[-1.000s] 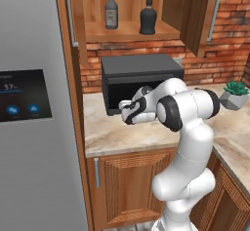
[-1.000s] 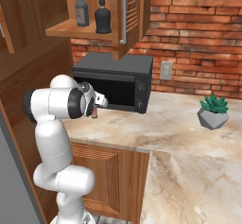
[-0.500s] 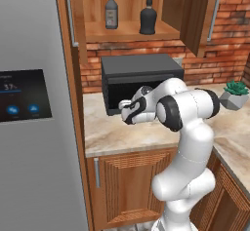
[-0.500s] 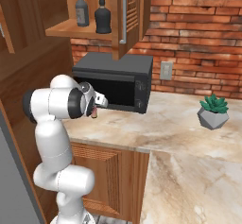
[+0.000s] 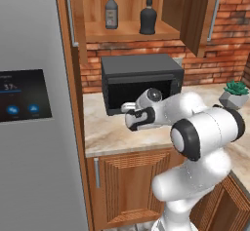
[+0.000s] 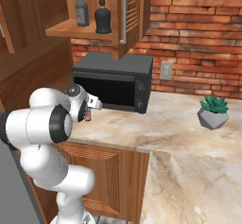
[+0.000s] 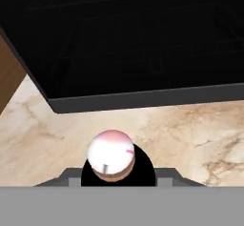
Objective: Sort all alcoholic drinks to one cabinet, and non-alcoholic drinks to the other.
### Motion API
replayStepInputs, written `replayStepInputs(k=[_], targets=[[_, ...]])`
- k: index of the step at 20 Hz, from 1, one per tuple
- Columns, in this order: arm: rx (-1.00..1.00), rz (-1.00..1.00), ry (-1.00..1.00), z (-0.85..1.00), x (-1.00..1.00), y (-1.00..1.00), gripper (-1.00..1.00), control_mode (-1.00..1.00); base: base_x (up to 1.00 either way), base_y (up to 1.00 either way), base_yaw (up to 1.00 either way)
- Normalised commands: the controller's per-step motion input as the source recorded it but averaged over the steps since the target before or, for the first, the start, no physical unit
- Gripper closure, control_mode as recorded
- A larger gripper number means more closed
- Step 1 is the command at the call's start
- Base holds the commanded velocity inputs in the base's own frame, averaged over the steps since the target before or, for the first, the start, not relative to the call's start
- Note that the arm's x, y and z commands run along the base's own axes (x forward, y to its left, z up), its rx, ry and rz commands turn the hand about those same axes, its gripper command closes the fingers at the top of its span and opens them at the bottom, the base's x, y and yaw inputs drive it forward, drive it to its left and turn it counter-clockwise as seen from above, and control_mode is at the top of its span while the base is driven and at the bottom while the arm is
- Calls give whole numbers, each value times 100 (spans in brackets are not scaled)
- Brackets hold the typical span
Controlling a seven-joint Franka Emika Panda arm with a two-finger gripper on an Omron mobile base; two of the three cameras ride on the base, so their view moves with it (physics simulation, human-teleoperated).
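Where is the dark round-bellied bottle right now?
The dark bottle stands on the open wall cabinet's shelf, right of the red-capped bottle and above the microwave.

Brick-walled kitchen corner with a marble counter

A black microwave (image 5: 141, 81) stands on the beige counter (image 6: 179, 138); a potted succulent (image 6: 213, 111) sits near the wall outlet (image 6: 165, 70), a grey fridge (image 5: 34, 127) alongside

The fridge panel (image 5: 22, 96) shows small digits, perhaps "37", too blurred to confirm.
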Motion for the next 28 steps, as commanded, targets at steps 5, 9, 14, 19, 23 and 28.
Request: replayStepInputs(k=[5,9,14,19,23,28], targets=[[0,0,0,98,-66,0,100,-100,0,0,0],[0,0,0,85,-69,0,100,-100,0,0,0],[0,1,-1,67,-73,0,100,-100,0,0,0],[0,8,-7,60,-62,-2,100,-100,0,0,0],[-3,14,-7,39,-51,-6,100,-100,0,0,0],[-9,11,-1,16,-37,0,100,-100,0,0,0]])
